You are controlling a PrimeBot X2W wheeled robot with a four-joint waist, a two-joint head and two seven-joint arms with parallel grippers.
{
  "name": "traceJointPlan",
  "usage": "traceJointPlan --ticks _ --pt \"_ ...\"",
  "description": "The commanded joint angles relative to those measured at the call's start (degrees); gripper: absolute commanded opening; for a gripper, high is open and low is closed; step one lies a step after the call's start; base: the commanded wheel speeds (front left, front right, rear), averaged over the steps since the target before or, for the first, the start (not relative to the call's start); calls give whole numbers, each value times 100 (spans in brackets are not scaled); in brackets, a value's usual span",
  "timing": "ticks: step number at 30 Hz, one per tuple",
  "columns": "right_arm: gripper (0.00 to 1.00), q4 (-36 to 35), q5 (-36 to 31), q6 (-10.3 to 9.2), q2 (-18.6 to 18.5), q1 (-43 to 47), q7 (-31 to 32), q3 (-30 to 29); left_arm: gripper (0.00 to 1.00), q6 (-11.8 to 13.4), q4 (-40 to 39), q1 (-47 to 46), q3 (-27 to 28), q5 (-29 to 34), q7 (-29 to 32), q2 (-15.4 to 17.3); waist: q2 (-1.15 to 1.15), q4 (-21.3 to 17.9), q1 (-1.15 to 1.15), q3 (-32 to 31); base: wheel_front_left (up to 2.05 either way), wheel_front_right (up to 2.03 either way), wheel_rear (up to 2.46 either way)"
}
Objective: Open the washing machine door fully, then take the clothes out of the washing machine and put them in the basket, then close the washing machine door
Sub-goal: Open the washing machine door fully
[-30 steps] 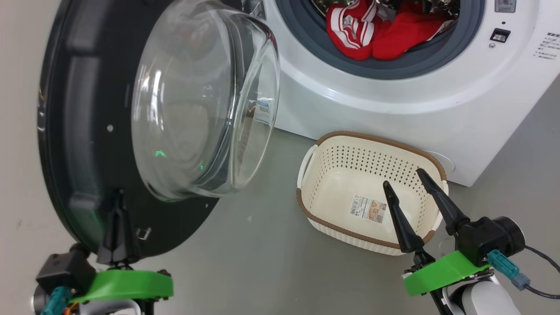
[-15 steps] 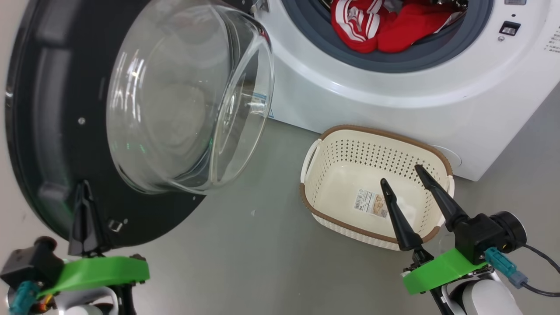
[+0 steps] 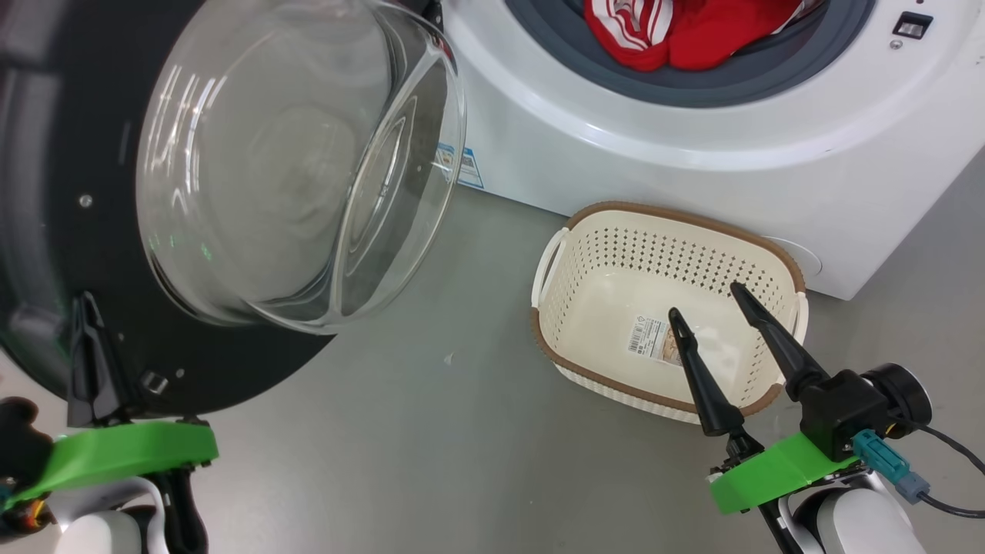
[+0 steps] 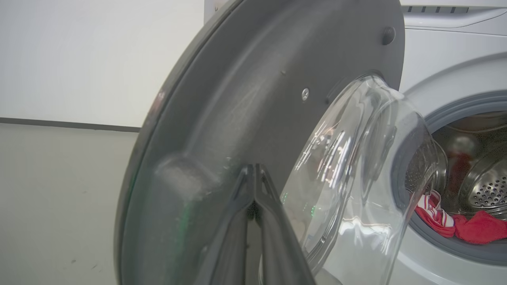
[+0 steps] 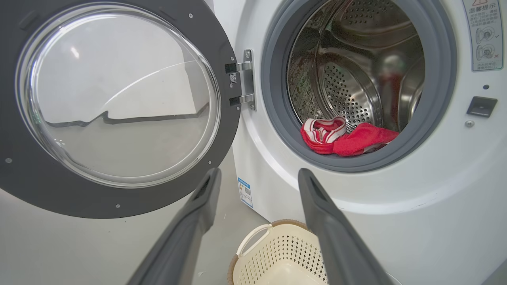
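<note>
Left tool at door rim, basket beside washer

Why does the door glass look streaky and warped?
Head view: light glares in white streaks on the washing machine door. Left wrist view: the door looks soft and smeared. Right wrist view: a dark line seen through it looks kinked.

Head view looks steeply down: door at nine o'clock, basket at four. Left wrist view sits close to the door; right wrist view faces the washer squarely from farther back. All share the door.
</note>
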Motion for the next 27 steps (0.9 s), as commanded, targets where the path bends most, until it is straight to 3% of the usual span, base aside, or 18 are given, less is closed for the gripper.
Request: traceJointPlan --ticks 1,19,27 --pt "100 -189 -71 28 29 -107 17 132 0 -24 -77 -192 313 59 -68 158 0 14 0 24 0 0 0" --pt "100 -401 -241 28 29 -194 207 151 0 -517 991 -1130 1143 489 -69 201 0 59 0 235 0 0 0" --pt "100 -440 -259 28 29 -219 253 174 0 -546 1323 -1429 1497 814 -69 260 0 15 0 287 0 0 0"
